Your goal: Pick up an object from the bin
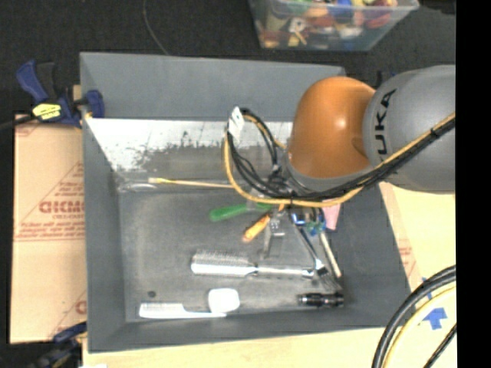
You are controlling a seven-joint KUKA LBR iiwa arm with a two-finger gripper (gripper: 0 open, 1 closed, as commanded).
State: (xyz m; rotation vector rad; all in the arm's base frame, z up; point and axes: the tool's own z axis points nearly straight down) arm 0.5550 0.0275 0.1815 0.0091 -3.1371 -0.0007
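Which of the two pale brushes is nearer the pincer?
The long grey bristled brush mid-bin, beside the pincer; the flat white brush lies farther, bottom-left corner.

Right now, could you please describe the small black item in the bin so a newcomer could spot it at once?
Take the grey bin and follow its wall along the view's lower edge to the right-hand corner. A short black cylinder, much like a marker, lies flat there. It is the only black thing lying on the floor; the brush to its left is pale grey.
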